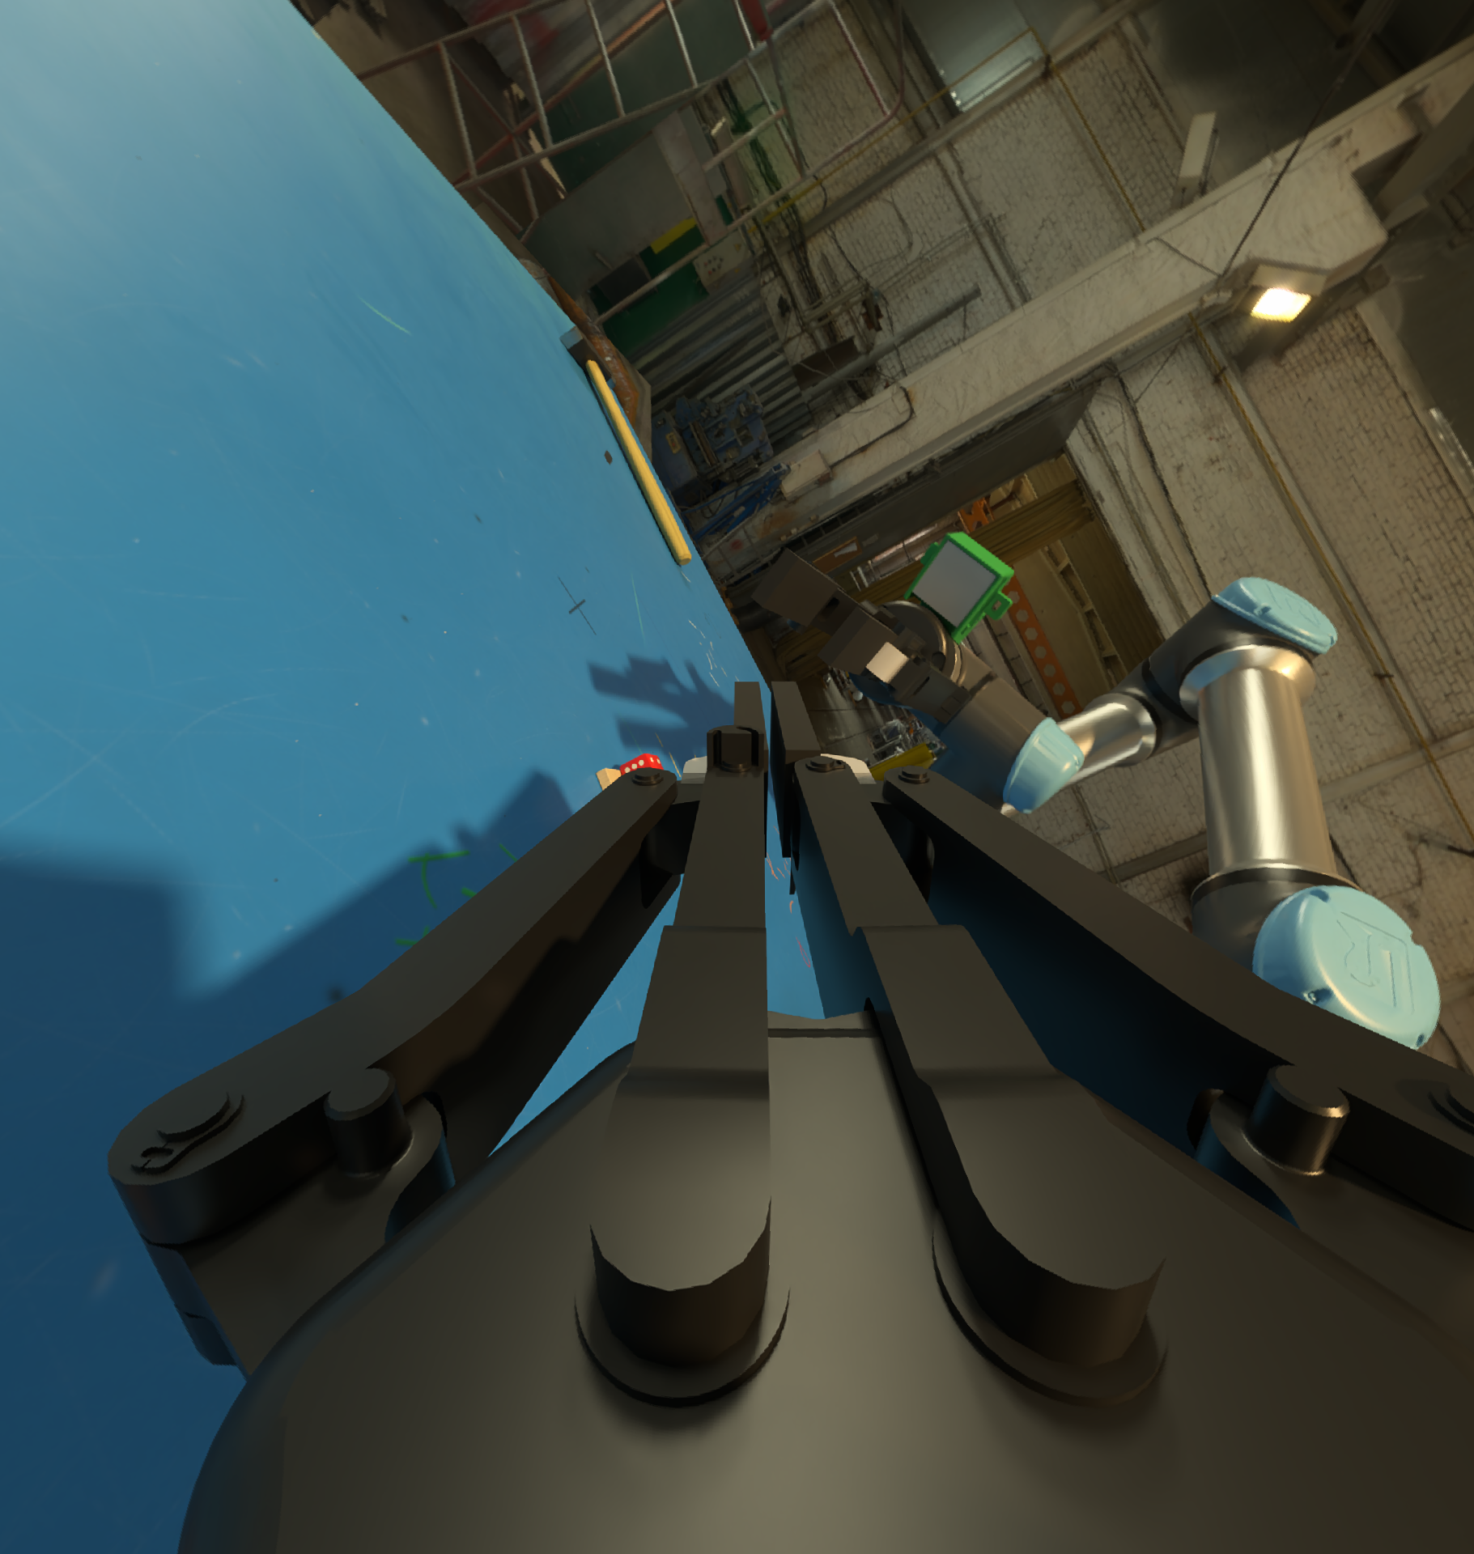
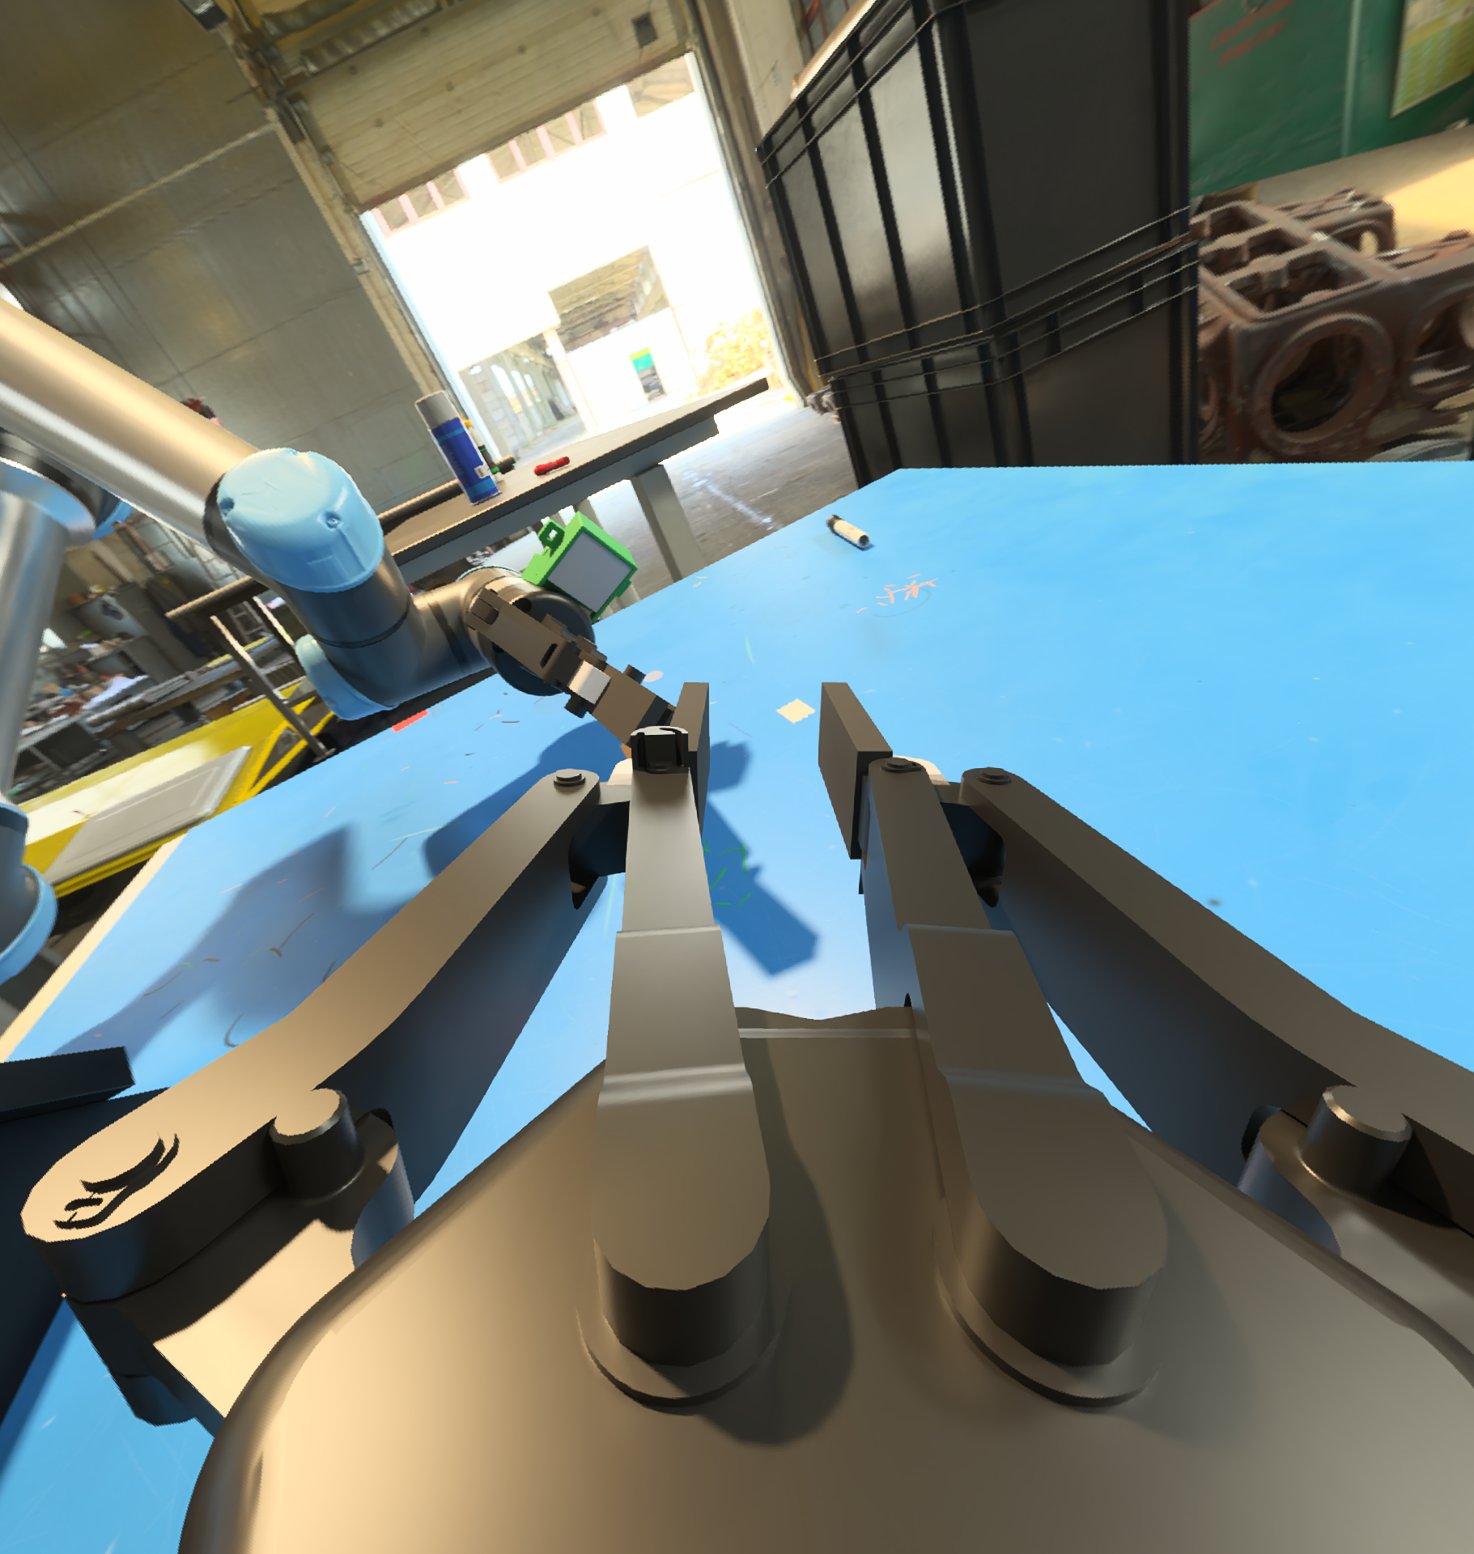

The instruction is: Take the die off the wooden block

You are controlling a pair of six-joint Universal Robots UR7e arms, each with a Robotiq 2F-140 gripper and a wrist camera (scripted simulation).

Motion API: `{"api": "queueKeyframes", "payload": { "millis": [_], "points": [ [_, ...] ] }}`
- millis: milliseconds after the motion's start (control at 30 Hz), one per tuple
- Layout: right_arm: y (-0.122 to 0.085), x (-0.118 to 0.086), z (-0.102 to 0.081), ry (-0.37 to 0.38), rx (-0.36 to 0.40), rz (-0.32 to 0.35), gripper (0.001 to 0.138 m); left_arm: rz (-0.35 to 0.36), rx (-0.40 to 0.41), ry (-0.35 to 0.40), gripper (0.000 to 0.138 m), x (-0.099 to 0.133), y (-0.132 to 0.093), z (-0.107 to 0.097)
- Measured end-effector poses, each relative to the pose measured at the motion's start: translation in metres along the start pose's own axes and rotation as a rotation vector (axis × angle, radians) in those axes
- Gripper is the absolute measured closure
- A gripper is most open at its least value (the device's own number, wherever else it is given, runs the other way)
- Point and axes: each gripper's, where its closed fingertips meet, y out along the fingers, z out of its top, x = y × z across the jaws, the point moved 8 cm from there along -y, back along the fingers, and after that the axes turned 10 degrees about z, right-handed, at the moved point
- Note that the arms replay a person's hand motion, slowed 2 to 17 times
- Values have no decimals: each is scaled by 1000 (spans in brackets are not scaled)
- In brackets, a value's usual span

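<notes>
L tool [image 1: 768, 715]: jaws nearly together, only a thin slit between the pads, nothing held. It hangs low over the blue tabletop [image 1: 254, 504], aimed toward the tabletop's far edge. Die [image 1: 641, 763] is red w/ white pips, sitting on top of the wooden block [image 1: 607, 776], just L of the L tool's finger link and partly hidden behind it. Only a sliver of block shows, so its long axis can't be told; die is a cube, no long axis, one pip face turned toward the cam. Tabletop left of the die looks open, w/ shadow only. A yellow strip [image 1: 639, 462] lies along the far edge.

R tool [image 2: 763, 723]: jaws partway open w/ a clear gap, holding nothing, above the tabletop [image 2: 1221, 673]. Between its fingers, farther off, a small tan square [image 2: 795, 711] lies flat on the surface. A small cylinder [image 2: 848, 532] lies near the far edge, well apart. Wide bare surface on the R side; the tabletop's near-L edge runs close by.
</notes>
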Motion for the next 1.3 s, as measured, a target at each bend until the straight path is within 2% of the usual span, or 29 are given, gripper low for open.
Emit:
{"api": "queueKeyframes", "payload": {
  "millis": [167,267,433,567,700,833,1067,1300],
  "points": [
    [-12,-4,-13,-47,21,-101,102,28,14,-68,135,-13,-3,1],
    [-17,-7,-23,-72,18,-157,101,53,26,-84,135,-19,-5,2],
    [-21,-8,-38,-102,-69,-229,102,100,33,-69,135,-26,-8,6],
    [-25,-5,-43,-137,-159,-286,105,149,26,-27,135,-31,-8,11],
    [-29,1,-43,-172,-197,-327,106,201,24,27,135,-34,-8,17],
    [-32,6,-45,-165,-202,-339,105,250,17,87,135,-37,-6,23],
    [-42,17,-47,-109,-198,-345,104,308,4,203,135,-39,2,31],
    [-51,24,-45,-107,-195,-388,103,288,-11,279,135,-38,13,35]
  ]
}}
